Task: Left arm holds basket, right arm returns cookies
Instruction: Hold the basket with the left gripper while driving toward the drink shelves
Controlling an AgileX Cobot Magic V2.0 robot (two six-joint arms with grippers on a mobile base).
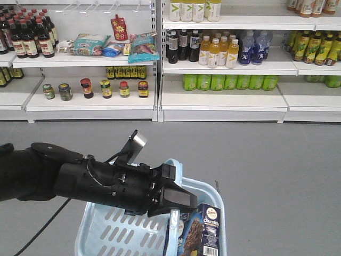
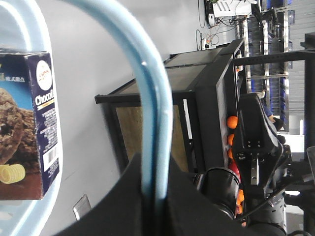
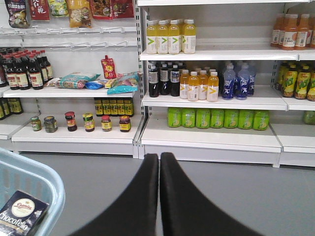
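Above the basket (image 1: pixel 104 229), the left arm (image 1: pixel 80 178) reaches across, its jaws clamped tight on the pale blue handle (image 2: pixel 153 98). Inside the basket, the cookies (image 1: pixel 201 232) stand on end against the right-hand wall, their top edge close to the rim. Outside the basket's rim, just off that same side, the right arm (image 3: pixel 133 206) has its jaws pressed together tip to tip, gripping nothing and pointing at the shelves (image 1: pixel 224 100). Between basket and shelves lies a broad stretch of open grey floor (image 1: pixel 266 160).
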